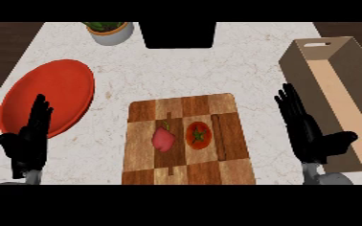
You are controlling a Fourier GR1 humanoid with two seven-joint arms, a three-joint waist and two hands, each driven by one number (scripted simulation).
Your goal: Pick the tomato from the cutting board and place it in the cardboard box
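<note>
At far left the left hand rests upright over the counter, fingers straight and holding nothing, beside a red plate. In the middle lies a checkered cutting board; on it a pink radish-like vegetable, and just right of it the tomato — round, smooth, probably light and a little soft, so likely best cupped around its sides, not pinched from above. Right of the board the right hand is raised, fingers straight and apart. At far right stands the open cardboard box.
</note>
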